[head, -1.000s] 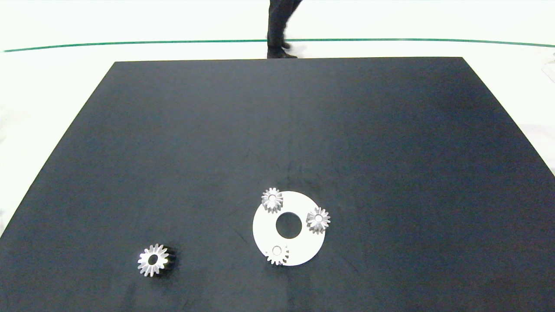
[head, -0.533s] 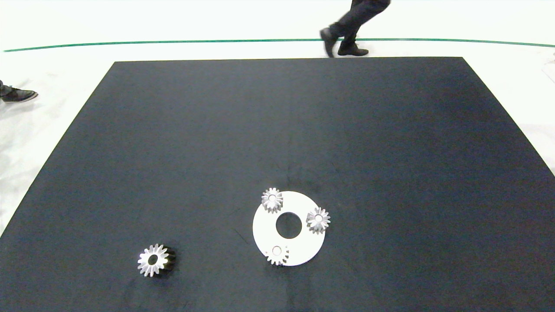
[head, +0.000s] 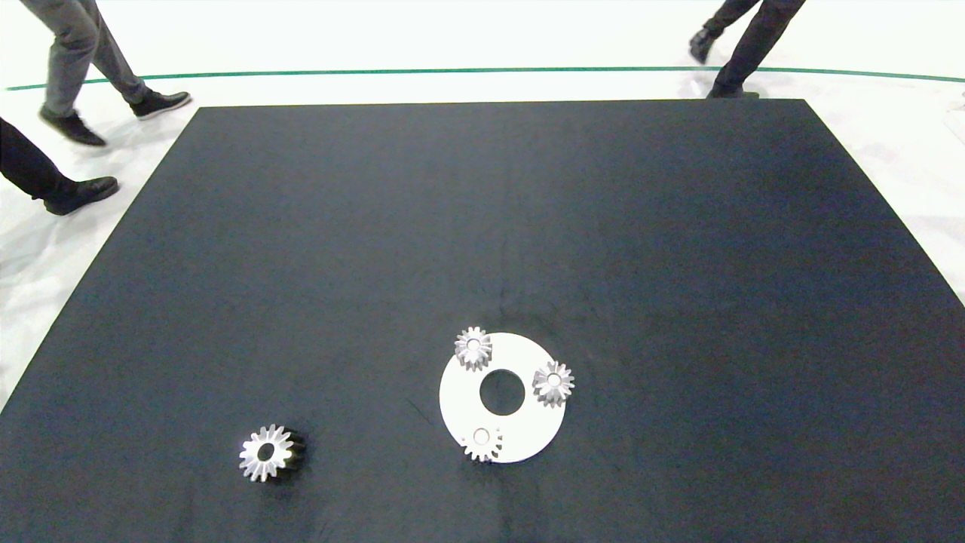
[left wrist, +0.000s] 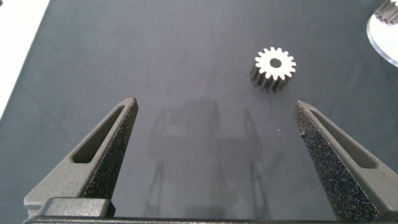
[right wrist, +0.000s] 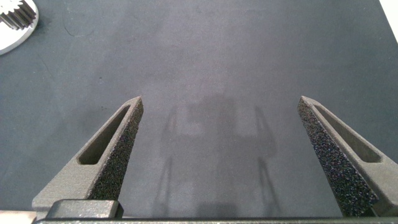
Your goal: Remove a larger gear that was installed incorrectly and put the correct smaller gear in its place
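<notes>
lying alone on the black table (head: 482,226), the larger gear (head: 266,452) sat in the lower left of the head frame, flat face up, its dark side wall showing on the right, well apart from the white disc (head: 528,422). the disc lay low and just right of centre, with a round hole through its middle. the smaller gear (head: 482,443) rested flat on the disc's lower left rim, its teeth slightly overhanging the edge. two taller small gears stood on the same disc: one (head: 473,348) at the upper left rim, the other (head: 553,383) at the right rim.

neither arm showed in the head frame. the left gripper (left wrist: 216,118) hung above bare table with fingers spread wide apart and nothing between them; the larger gear (left wrist: 274,64) lay ahead of it, nearer the right finger, not touching. a sliver of the disc (left wrist: 384,40) showed at that frame's upper right edge. the right gripper (right wrist: 219,115) hovered likewise over bare table, fingers wide apart and empty; the disc's rim (right wrist: 17,31) with some gear teeth appeared at the upper left corner of its frame, too cropped to say which gear.

legs and shoes of persons showed beyond the table: two pairs at upper left (head: 83,68), one at upper right (head: 735,45).
</notes>
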You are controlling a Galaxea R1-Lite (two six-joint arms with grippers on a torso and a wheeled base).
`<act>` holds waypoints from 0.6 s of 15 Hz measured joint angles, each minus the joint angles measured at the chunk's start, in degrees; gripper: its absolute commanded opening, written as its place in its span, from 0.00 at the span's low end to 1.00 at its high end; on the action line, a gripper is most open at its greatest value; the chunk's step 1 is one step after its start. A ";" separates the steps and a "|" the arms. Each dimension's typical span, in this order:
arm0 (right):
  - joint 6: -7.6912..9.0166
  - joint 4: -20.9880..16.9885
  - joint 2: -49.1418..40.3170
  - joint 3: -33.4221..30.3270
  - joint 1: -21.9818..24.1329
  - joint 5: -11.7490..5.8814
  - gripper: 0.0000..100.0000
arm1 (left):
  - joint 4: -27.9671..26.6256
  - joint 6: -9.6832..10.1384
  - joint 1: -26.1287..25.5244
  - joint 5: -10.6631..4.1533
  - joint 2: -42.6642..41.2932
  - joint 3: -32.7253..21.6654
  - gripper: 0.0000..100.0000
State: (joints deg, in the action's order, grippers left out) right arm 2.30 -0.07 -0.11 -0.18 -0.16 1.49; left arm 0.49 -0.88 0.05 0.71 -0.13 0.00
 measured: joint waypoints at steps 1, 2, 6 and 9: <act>-0.07 -0.09 0.00 0.00 0.00 0.20 1.00 | -0.09 0.04 -0.02 0.13 0.00 0.00 1.00; -0.07 -0.41 0.00 0.00 0.00 0.22 1.00 | -0.11 0.04 -0.05 0.17 0.02 0.00 1.00; -0.66 -0.45 -0.02 -0.09 -0.09 0.27 1.00 | -0.09 0.98 0.06 -0.22 0.02 0.00 1.00; -1.89 -0.45 -0.02 -0.09 -0.09 0.07 1.00 | -0.09 0.99 0.11 -0.22 0.02 0.00 1.00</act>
State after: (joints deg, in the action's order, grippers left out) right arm 0.41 -0.52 -0.13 -0.27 -0.24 1.56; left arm 0.40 0.11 0.16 0.49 -0.11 0.00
